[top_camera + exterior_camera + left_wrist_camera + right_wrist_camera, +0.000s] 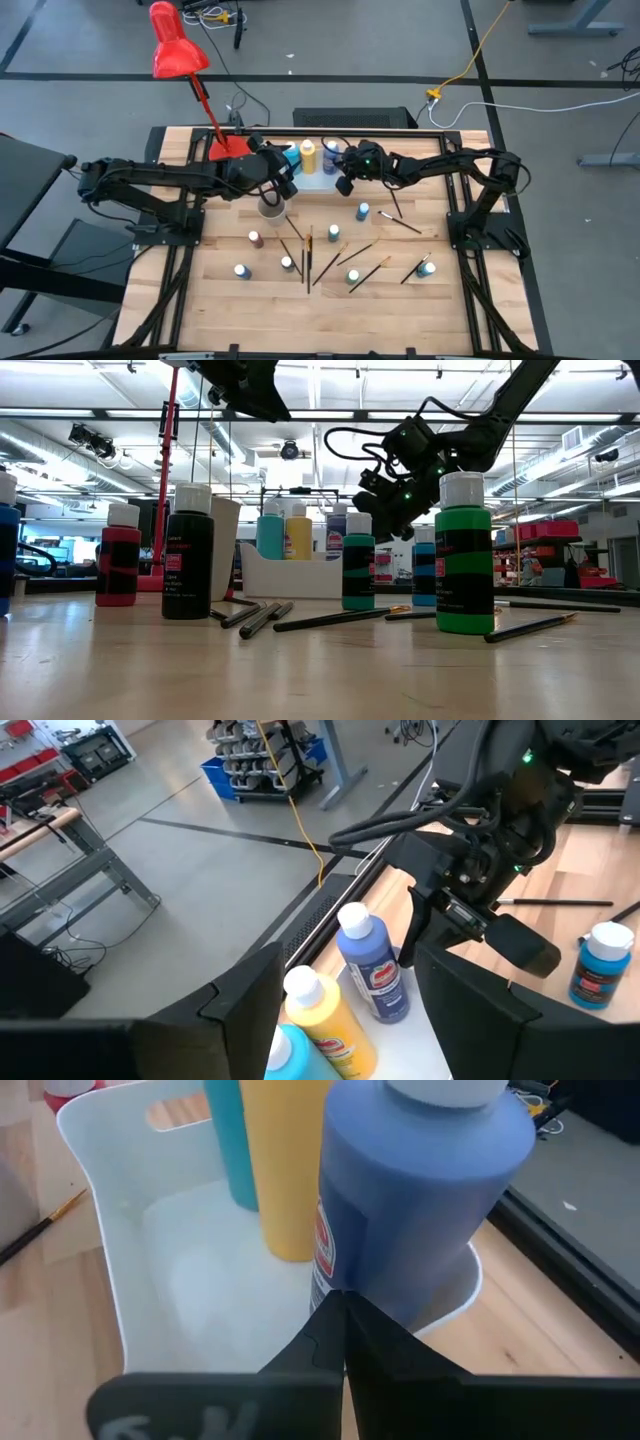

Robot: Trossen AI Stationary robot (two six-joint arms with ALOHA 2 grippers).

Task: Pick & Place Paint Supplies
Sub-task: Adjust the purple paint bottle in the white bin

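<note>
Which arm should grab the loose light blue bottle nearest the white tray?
Right, probably. The right pincer hovers close to the light blue bottle; the left pincer sits across the tray from it.

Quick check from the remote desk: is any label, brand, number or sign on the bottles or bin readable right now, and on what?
None can be read as words.
Blue bottle: red and white label, print blurred.
Yellow bottle: same kind of label, too small.
Black bottle and green bottle: label panels, text unreadable.
White bin: no marking visible.
</note>
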